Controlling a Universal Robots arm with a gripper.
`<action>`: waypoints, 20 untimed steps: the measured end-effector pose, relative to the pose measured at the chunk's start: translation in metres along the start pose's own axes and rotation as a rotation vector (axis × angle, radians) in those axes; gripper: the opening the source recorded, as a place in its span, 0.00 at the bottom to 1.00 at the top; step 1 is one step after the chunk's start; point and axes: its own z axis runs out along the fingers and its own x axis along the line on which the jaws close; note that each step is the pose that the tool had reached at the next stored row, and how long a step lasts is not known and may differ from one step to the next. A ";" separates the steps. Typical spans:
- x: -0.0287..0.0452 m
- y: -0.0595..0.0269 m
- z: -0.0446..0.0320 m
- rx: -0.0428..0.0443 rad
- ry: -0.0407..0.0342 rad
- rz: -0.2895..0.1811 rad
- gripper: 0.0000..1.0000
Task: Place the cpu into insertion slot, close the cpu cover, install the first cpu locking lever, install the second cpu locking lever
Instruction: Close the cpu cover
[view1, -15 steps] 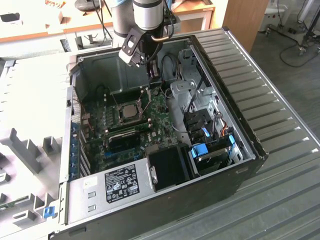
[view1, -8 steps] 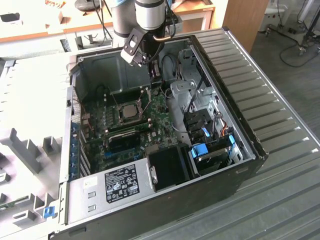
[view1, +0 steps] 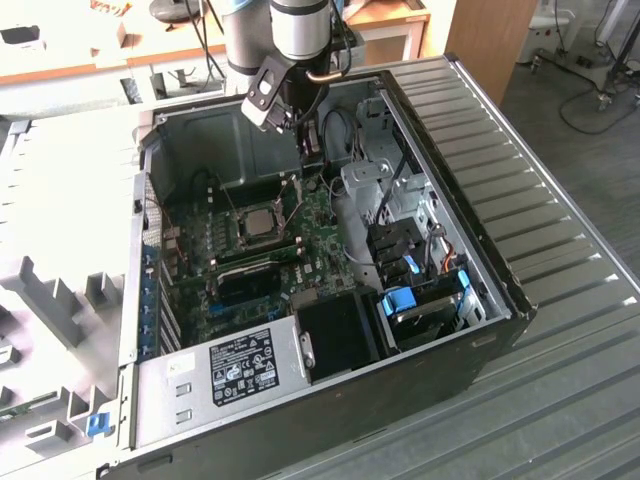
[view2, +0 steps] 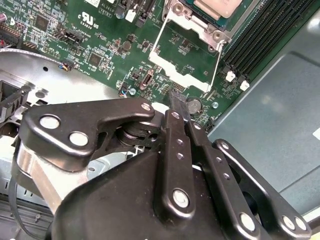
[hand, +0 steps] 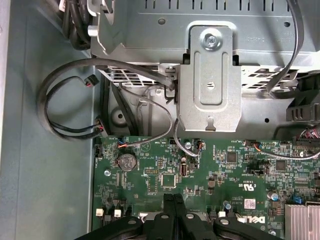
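At the exterior view's left, grey moulded trays (view1: 50, 290) lie on the table. Next to them is the open computer case (view1: 200, 135), with a silver power supply (view1: 235, 370) at its near corner. On the green circuit board (view1: 195, 300) the cpu (view1: 258, 222) lies flat in the insertion slot (view2: 197, 27). The cpu cover (view2: 175, 67) is swung open off it, and the two thin wire levers (view2: 218, 65) stand unlatched. Just to the exterior view's right of the slot, the gripper (view1: 306, 148) hangs from the arm above the board, near the case's far wall. Loose cables and a grey drive cage (view1: 385, 170) crowd close beside it. Further right are a blue-tabbed drive (view1: 410, 300) and the ribbed metal table (view1: 560, 250). The second wrist view makes plain what the exterior view leaves unclear. The fingers (view2: 172, 130) are pressed together with nothing between them. Their tip is just off the cover's free edge, beside a coin cell (view2: 194, 105) and near the long memory slots (view2: 265, 35). Whether the tip touches the cover cannot be told. The first wrist view looks past the fingertips to the coin cell, a looped black cable (hand: 60, 100) and a screwed metal bracket (hand: 210, 75).
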 end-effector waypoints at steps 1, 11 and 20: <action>0.0000 0.0004 0.0003 0.0008 0.0001 0.000 0.11; -0.0001 0.0073 0.0077 0.0209 -0.0068 0.000 0.11; -0.0002 0.0095 0.0204 0.0253 -0.0072 0.000 0.11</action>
